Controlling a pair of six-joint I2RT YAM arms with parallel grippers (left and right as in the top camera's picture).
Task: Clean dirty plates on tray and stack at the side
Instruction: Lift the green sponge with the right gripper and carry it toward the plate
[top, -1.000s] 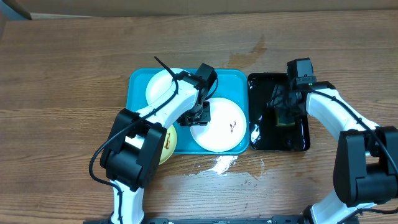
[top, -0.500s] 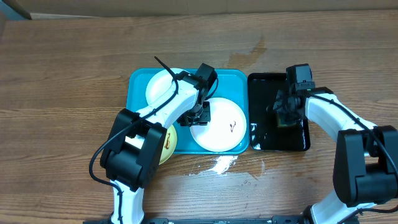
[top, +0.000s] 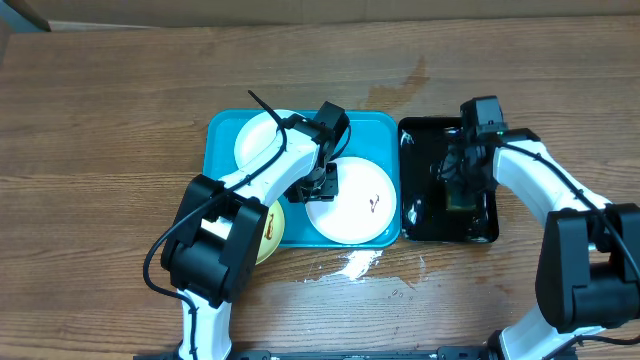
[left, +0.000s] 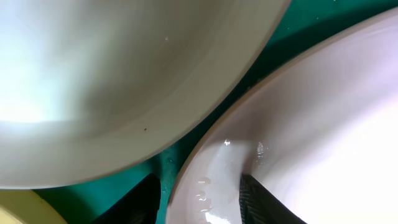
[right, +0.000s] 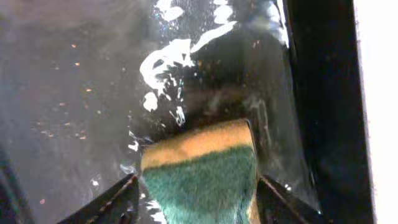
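**Position.** The tray (top: 378, 128) sits mid-tabletop (top: 120, 100) and carries all three plates. The smeared white plate (top: 350, 218) lies at the tray's near right corner, with its dark smear (top: 375, 203) uncleaned. The second white plate (top: 255, 140) is at the far left corner. The yellow-green plate (top: 272, 230) is at the near left corner, mostly hidden under the left arm, and appears to overhang the tray's near edge. No plate is stacked at the side yet.

**Fingers.** The left fingers (left: 267, 208) are part open astride the rim of the smeared white plate, one on its wet face and one outside it. This is not a pinch. The right fingers (right: 283, 205) pinch a sponge (right: 202, 180) over the black tray (top: 420, 150) by the tray's right edge.

**Risks, as judged:**
- The rim is not pinched and the surface is wet, so scrubbing pressure could twist the plate or tip it.
- The two white plates nearly touch, so any slide could knock one against the other.
- The soaked sponge may drip while crossing over. A puddle (top: 350, 265) already lies on the tabletop by the tray's near edge.
- If the left arm swings, it could dislodge the overhanging yellow-green plate.
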